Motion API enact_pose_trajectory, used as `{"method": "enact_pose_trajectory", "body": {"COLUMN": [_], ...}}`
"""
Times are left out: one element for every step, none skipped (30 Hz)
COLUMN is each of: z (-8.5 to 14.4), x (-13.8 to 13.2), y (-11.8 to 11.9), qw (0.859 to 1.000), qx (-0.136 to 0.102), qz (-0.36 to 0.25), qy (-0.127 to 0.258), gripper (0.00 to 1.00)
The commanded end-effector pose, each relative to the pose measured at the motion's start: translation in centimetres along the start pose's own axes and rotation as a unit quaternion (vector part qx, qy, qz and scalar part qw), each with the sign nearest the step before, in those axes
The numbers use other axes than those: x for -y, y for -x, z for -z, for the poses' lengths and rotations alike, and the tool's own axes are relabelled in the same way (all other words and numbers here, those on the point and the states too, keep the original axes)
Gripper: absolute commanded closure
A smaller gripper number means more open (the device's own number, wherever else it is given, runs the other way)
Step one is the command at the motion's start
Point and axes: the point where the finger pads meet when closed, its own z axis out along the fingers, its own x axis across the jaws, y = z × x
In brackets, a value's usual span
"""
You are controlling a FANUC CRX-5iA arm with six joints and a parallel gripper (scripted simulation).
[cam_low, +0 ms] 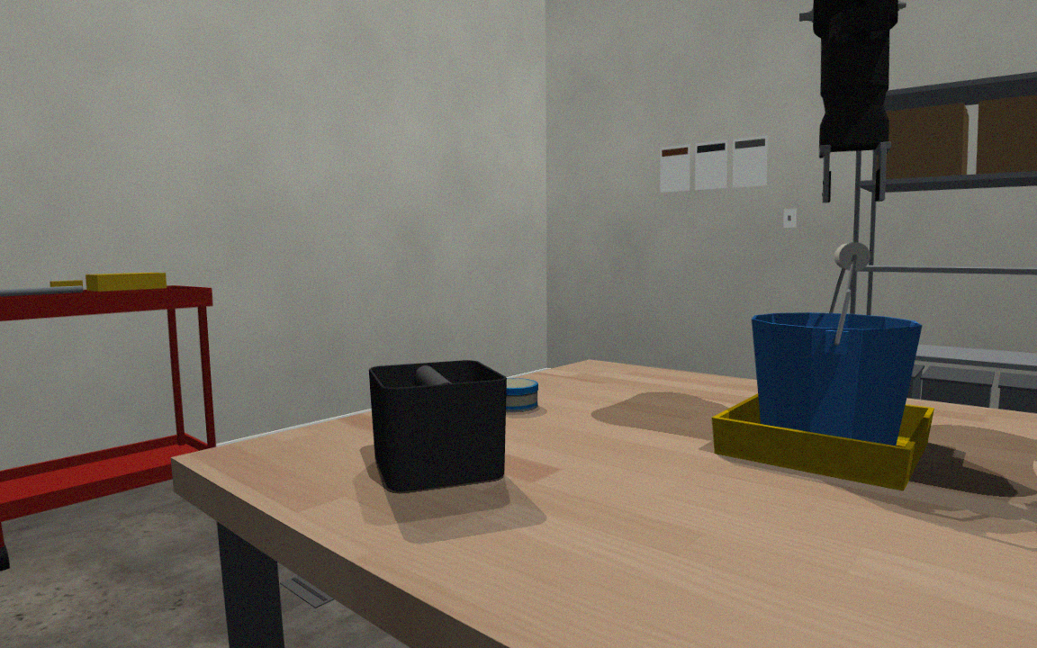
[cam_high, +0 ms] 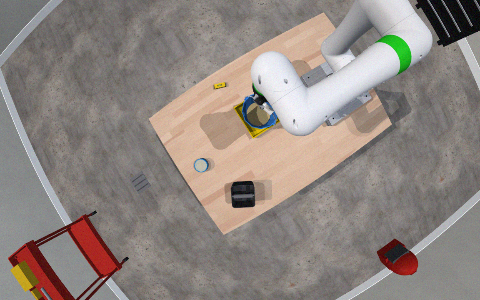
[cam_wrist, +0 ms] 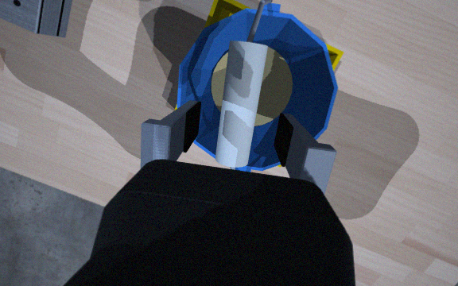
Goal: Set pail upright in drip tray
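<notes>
The blue pail (cam_high: pixel 245 111) (cam_low: pixel 833 382) (cam_wrist: pixel 312 79) stands upright inside the yellow drip tray (cam_high: pixel 253 135) (cam_low: pixel 808 457) (cam_wrist: pixel 337 56). Its base is hidden behind the tray's wall in the exterior view. Its bail stands raised, with a pale cylindrical grip (cam_low: pixel 851 256) (cam_wrist: pixel 241 103) at the top. My gripper (cam_low: pixel 852 197) (cam_wrist: pixel 238 124) is open and empty. It hangs above the grip with a visible gap in the exterior view, touching neither pail nor tray. In the wrist view the two fingers stand on either side of the grip's line.
A black open bin (cam_high: pixel 243 201) (cam_low: pixel 437 439) with a bar across it and a small round blue-rimmed tin (cam_high: pixel 201 165) (cam_low: pixel 522 394) stand on the wooden table (cam_high: pixel 290 156) (cam_low: pixel 626 524). A small yellow block (cam_high: pixel 219 85) lies near the table's far edge in the top view.
</notes>
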Motion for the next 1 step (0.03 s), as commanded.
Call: {"method": "enact_pose_trajectory", "body": {"z": [0.11], "x": [-0.03], "y": [-0.03], "qw": [1.000], "qx": [-0.001], "qz": [0.000], "qy": [0.001], "gripper": [0.00]}}
